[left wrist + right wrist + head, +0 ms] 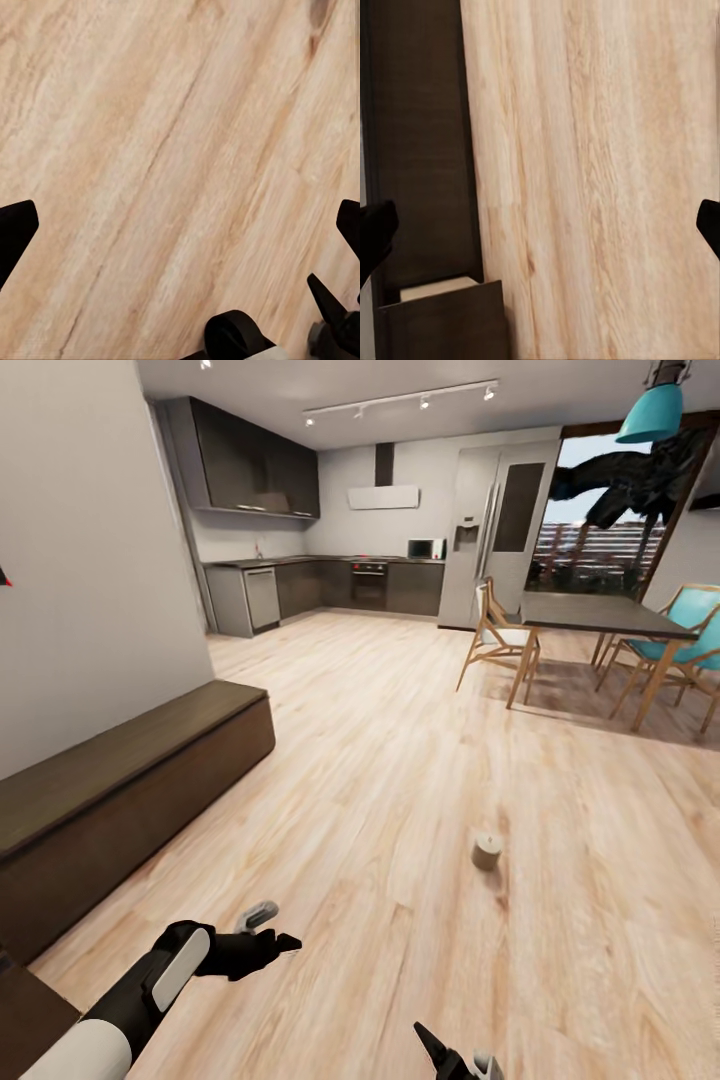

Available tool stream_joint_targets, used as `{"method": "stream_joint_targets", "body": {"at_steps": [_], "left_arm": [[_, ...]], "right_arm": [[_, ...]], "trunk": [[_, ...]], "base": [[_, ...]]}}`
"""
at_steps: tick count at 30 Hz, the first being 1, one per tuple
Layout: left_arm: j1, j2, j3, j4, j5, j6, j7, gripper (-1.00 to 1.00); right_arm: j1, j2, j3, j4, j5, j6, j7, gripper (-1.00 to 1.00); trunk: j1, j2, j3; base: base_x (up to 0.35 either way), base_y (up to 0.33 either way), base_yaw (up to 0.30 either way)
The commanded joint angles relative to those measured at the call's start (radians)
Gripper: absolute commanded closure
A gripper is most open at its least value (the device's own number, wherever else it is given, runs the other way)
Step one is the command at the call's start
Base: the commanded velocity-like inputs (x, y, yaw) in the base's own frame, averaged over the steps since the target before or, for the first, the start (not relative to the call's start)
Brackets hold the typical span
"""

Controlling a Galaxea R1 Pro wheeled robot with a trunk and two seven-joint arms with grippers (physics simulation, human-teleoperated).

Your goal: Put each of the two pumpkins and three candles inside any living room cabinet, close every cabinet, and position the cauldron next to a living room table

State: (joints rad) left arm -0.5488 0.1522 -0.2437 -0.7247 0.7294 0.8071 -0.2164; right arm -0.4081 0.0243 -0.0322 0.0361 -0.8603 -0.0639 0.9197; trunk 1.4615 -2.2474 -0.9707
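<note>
The cabinet [130, 780] runs along the left wall; the right wrist view shows one drawer [442, 319] ajar, so closing remains. A candle [487, 851] stands on the floor, not yet stowed. The left gripper [268, 928] hangs low with fingers spread, empty; the right gripper [455, 1055] is likewise spread, empty.

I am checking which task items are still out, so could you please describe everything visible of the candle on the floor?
The candle is a short, stubby cylinder, pale beige and waxy-looking. It stands upright and alone on the light wooden floor, out in the open between the dark cabinet and the dining table, touching nothing else.
</note>
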Motion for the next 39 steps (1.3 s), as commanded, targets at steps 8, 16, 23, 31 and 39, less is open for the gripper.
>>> {"method": "stream_joint_targets", "body": {"at_steps": [8,16,23,31,39], "left_arm": [[0.0,0.001,-0.003,-0.001,-0.003,0.0,-0.004,-1.0],[0.0,0.001,-0.003,-0.001,-0.003,0.0,-0.004,-1.0],[0.0,0.001,-0.003,-0.001,-0.003,0.0,-0.004,-1.0],[0.0,0.001,-0.003,-0.001,-0.003,0.0,-0.004,-1.0],[0.0,0.001,-0.003,-0.001,-0.003,0.0,-0.004,-1.0]], "right_arm": [[-0.002,0.001,-0.003,0.003,0.005,-0.007,0.004,-1.0],[-0.002,0.002,-0.002,0.002,0.006,0.001,-0.003,-1.0],[-0.002,0.002,-0.003,0.002,0.003,0.067,0.0,-1.0],[-0.002,0.002,-0.004,-0.003,0.001,0.081,0.003,-1.0],[-0.002,0.002,-0.002,-0.014,0.006,0.14,0.007,-1.0]], "trunk": [[0.0,0.0,-0.001],[0.0,0.0,-0.001],[0.0,0.0,-0.001],[0.0,0.0,-0.001],[0.0,0.0,-0.001]], "base": [[0.336,0.0,-0.267],[0.339,0.0,-0.038],[0.337,0.0,-0.001],[0.325,0.0,0.0],[0.287,0.0,-0.074]]}}
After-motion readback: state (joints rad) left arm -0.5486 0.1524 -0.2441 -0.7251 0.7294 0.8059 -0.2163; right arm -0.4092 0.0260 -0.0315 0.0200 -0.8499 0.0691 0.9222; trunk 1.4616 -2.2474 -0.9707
